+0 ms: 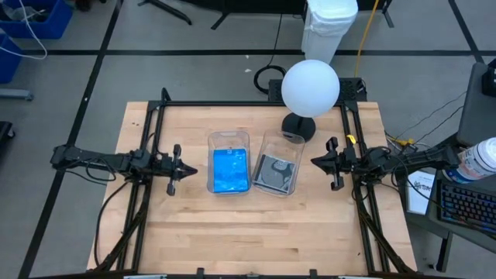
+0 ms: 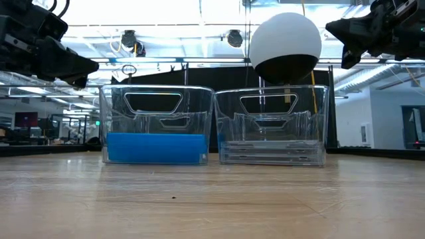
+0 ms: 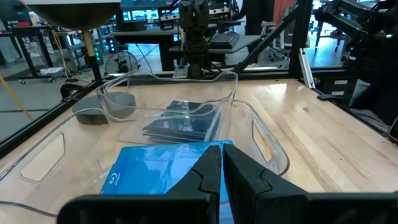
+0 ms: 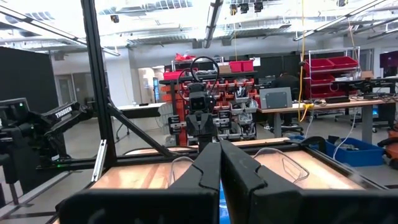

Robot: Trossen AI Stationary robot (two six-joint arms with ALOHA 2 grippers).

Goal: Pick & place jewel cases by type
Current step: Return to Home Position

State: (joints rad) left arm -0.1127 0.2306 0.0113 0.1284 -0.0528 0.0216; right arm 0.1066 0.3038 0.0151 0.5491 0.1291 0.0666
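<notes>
Jewel cases (image 1: 231, 170) in tubs (image 1: 228, 139), between closed left jaws, right jaws.

The left hand (image 1: 184, 168) and right hand (image 1: 316, 161) hang raised above the desk (image 1: 256, 232), over its opposite side edges, pointing inward at each other, fingers pressed together.

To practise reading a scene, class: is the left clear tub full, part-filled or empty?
Part-filled. Blue jewel cases lie flat in the left tub, a low stack well under its rim; left hand and right hand wait outside.
</notes>
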